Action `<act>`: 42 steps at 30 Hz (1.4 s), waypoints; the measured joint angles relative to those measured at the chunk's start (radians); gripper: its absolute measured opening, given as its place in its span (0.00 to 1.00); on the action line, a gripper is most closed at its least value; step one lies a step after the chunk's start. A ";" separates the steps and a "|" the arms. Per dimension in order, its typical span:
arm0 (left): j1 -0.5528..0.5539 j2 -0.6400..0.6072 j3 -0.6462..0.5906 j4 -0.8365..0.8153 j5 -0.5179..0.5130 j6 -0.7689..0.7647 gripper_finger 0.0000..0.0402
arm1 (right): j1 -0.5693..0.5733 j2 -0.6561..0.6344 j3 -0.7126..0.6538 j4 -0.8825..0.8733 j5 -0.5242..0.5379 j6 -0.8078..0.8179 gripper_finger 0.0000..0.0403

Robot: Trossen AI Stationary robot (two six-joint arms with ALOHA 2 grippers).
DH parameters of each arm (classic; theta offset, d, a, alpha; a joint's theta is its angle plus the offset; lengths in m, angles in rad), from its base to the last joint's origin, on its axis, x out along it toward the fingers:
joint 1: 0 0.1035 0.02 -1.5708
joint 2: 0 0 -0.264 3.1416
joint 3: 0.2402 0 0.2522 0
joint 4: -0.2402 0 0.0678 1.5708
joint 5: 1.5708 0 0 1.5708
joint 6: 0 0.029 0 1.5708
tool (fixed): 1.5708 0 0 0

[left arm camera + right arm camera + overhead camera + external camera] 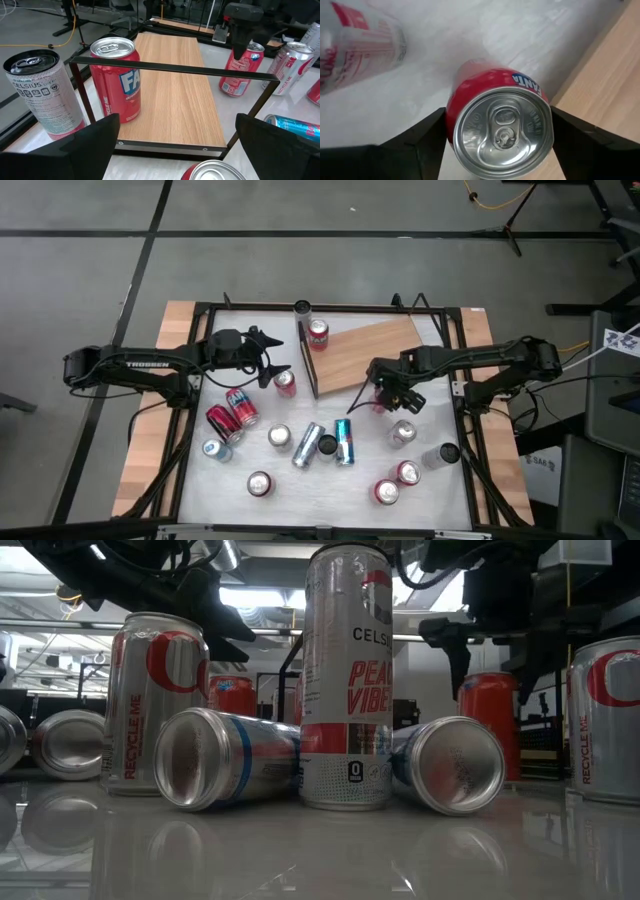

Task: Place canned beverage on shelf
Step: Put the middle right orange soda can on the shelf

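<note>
The red Fanta can (497, 120) stands upright on the white desk (330, 480), just beside the long edge of the shelf (365, 352) that faces the near side of the desk. It has a red wall with a blue and white "FANTA" mark near the rim and a silver top with the pull tab still flat. The right gripper (495, 137) is directly above it, its 2 dark fingers (420, 140) standing on either side of the can with the can's top between them. They are close to the wall of the can, but I cannot tell whether they press on it.

The shelf is a flat light-brown wood-grain board lying at an angle near the far edge of the desk, with a thin dark rail (175, 67) upright along its short edge. 1 red can (116, 80) already stands on the board just behind that rail. A pale Celsius can (42, 95) stands off the board, beside that corner.

The left gripper (175, 145) hovers on the left side of the desk, facing the railed end of the shelf, its fingers spread wide with nothing between them. Another red can (285, 383) stands just beside it.

Toward the near edge of the desk lie and stand many other cans: a tall Celsius Peach Vibe can (347, 680) upright, a silver can and a blue can on their sides next to it, and red-and-silver cans (155, 700) around them.
</note>
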 joint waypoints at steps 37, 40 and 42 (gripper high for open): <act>0.000 0.000 0.000 0.000 0.000 0.000 0.97 | -0.229 0.069 0.290 0.015 0.041 0.595 0.72; 0.000 0.000 0.000 -0.001 0.000 0.000 0.97 | -0.269 0.102 0.290 -0.008 0.041 0.628 0.72; 0.000 0.000 0.000 -0.002 0.000 0.000 0.97 | -0.289 0.124 0.290 -0.027 0.039 0.647 0.72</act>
